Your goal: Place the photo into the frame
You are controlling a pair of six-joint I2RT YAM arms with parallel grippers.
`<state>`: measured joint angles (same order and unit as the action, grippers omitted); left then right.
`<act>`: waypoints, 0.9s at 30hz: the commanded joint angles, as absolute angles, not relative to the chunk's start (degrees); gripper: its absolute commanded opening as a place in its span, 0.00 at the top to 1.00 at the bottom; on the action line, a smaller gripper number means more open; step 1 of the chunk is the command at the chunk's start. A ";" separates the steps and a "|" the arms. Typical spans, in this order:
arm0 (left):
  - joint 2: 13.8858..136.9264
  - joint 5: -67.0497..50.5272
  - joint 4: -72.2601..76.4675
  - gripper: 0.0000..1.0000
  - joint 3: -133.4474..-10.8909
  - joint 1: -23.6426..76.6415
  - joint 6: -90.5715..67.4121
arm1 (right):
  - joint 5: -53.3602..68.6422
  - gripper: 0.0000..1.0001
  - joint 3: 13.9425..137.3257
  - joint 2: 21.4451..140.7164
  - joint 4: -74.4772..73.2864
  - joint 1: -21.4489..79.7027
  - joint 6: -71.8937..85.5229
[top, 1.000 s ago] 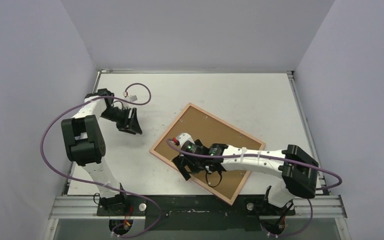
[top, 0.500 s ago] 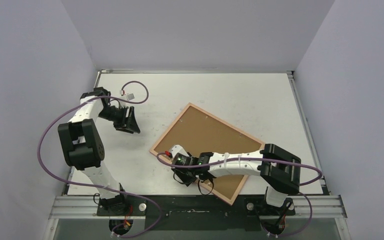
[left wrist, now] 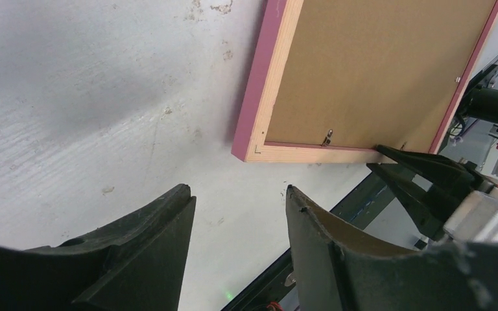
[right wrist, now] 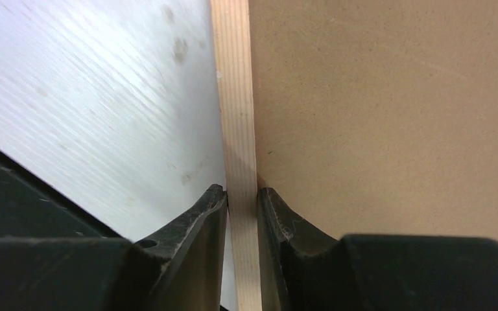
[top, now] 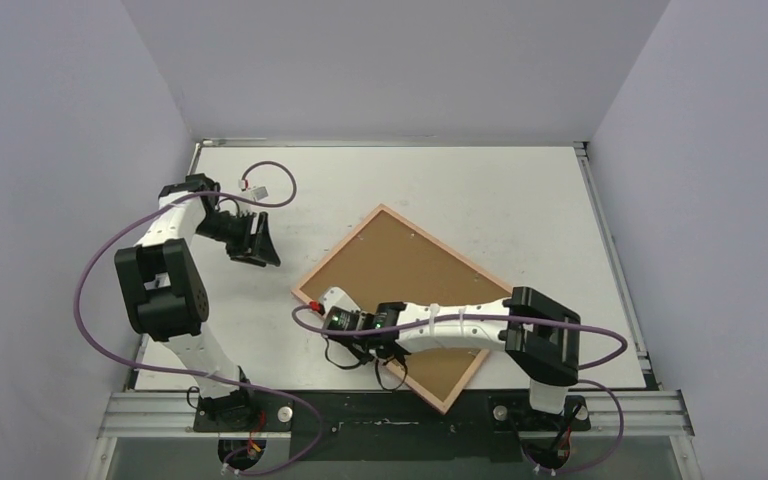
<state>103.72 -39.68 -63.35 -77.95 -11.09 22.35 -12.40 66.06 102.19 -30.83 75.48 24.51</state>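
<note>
Frame [left wrist: 271,84] is laid back-up on the near middle of the worktop [top: 520,190], dragged slightly left within the last second. Its brown backing board [left wrist: 376,65] is seated inside; the photo is not seen. The near-left rail is now pinched by the right fingers [right wrist: 211,207], closed from wide, so a lift or turn seems prepared. The left fingers [left wrist: 162,227] are held half apart, empty, far left.
</note>
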 commanded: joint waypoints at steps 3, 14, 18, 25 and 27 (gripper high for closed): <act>96.53 -47.18 -69.78 0.41 -85.02 -12.35 37.39 | -7.71 0.95 87.97 100.82 -34.19 69.52 20.51; 81.87 -66.26 -74.31 0.09 -88.84 -19.60 70.50 | 5.84 0.95 103.18 101.88 -41.95 61.40 17.10; 74.11 -68.85 -72.52 0.03 -83.33 -18.65 84.12 | 10.57 0.95 103.77 100.75 -41.57 59.05 17.29; 64.54 -63.80 -62.96 0.03 -73.90 -10.55 97.19 | 19.70 0.95 104.33 98.44 -38.71 54.75 20.25; 63.87 -63.50 -64.50 0.04 -72.06 -9.59 103.58 | 21.35 0.95 104.41 98.00 -38.45 53.90 20.67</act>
